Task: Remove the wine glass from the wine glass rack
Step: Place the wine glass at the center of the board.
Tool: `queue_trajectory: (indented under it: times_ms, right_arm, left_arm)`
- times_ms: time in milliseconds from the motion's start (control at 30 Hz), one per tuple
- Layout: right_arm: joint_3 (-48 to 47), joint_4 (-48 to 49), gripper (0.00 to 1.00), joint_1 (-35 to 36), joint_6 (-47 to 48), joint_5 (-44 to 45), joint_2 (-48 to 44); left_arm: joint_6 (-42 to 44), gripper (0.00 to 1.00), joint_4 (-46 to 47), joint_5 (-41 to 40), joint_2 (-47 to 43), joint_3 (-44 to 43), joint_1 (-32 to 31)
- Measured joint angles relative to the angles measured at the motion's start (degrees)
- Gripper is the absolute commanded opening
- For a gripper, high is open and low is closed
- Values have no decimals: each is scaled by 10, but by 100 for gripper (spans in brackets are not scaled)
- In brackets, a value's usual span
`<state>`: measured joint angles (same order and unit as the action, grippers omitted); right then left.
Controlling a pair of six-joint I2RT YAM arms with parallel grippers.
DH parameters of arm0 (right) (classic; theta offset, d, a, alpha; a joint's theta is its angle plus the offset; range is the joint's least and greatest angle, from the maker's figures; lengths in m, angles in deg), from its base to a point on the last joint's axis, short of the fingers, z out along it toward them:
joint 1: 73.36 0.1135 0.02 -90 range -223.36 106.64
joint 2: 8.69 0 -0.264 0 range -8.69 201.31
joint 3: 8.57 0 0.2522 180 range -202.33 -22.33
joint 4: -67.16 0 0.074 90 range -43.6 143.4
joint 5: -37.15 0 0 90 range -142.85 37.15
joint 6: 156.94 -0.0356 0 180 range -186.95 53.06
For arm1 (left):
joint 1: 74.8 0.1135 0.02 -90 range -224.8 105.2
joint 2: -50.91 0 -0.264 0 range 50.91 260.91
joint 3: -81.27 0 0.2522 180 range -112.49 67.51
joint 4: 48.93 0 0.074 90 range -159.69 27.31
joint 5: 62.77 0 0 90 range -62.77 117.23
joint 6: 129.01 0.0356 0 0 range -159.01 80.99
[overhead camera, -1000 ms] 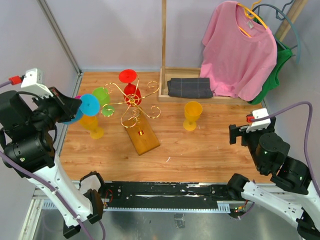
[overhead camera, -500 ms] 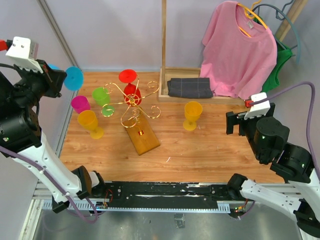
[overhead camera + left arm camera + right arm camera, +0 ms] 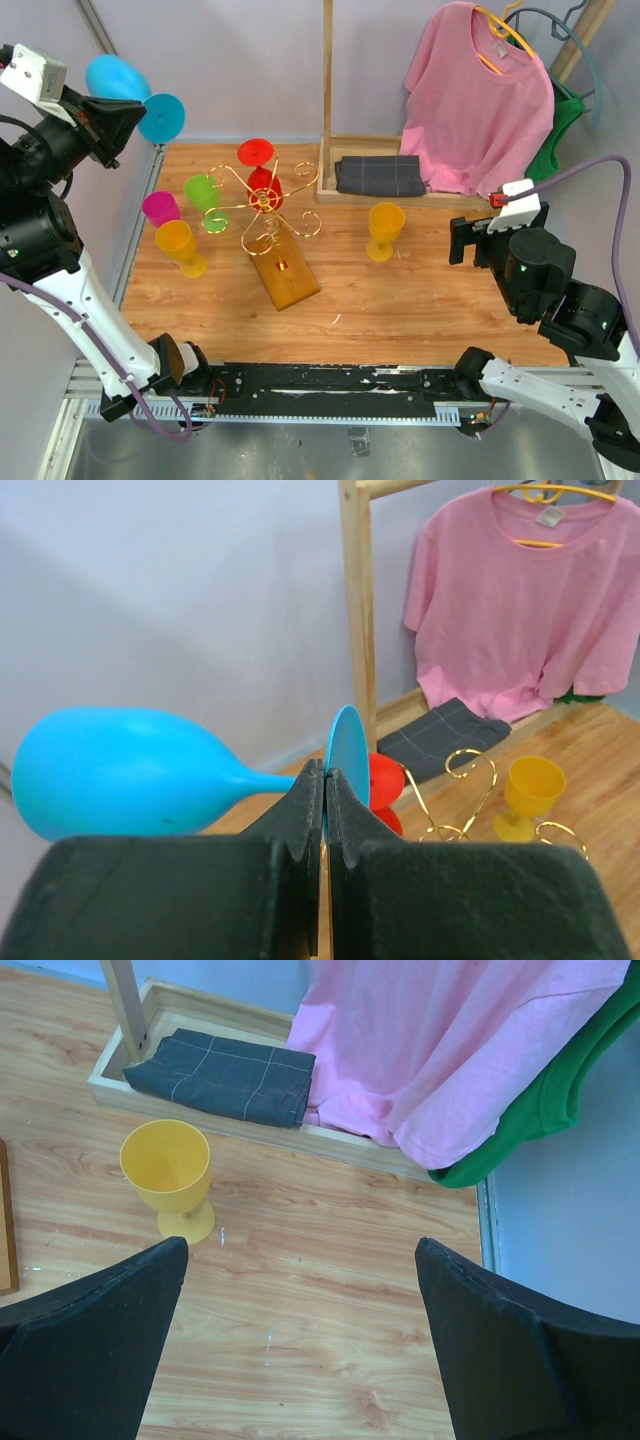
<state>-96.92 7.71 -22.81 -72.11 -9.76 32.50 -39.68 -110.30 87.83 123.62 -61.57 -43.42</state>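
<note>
**Jaws clamped on the blue glass, already off the rack**

Left jaws (image 3: 324, 800) are pinching the blue wine glass (image 3: 118, 80) by its stem, holding it high, well clear of the wine glass rack (image 3: 262, 205). Right jaws (image 3: 300, 1345) are hanging wide apart, idle. Next it probably needs lowering onto a bare patch of bench (image 3: 400, 300).

Pale grey walls (image 3: 220, 60), wooden tabletop (image 3: 400, 300), wooden clothes stand (image 3: 327, 90) at back

Pink t-shirt (image 3: 478, 100) on yellow hanger (image 3: 503, 28), back right. Green garment (image 3: 548, 135) tucked behind it, mostly hidden. Folded dark grey checked cloth (image 3: 378, 175) lying in shallow wooden tray (image 3: 327, 188), thin wooden post (image 3: 327, 75) upright at tray's left end. Yellow goblet (image 3: 383, 230) standing upright on wooden tabletop (image 3: 400, 300), just in front of tray, well clear of everything else.
</note>
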Motion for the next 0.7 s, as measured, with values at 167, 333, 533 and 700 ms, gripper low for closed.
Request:
queue_trajectory:
  times_ms: [167, 333, 533, 700]
  right_arm:
    - [0, -2, 99, 0, -10, 0, 1]
    - [0, -4, 99, 0, -23, 0, 10]
    - [0, -5, 99, 0, -31, 0, 26]
    - [-1, -5, 98, 0, -36, 0, 26]
  left_arm:
    - [7, 0, 83, 23, -1, -6, 0]
    - [-46, 0, 135, -2, 21, -53, 0]
    - [-178, 0, 194, -82, 33, -80, 0]
    - [-278, 0, 234, -173, -13, 7, 0]
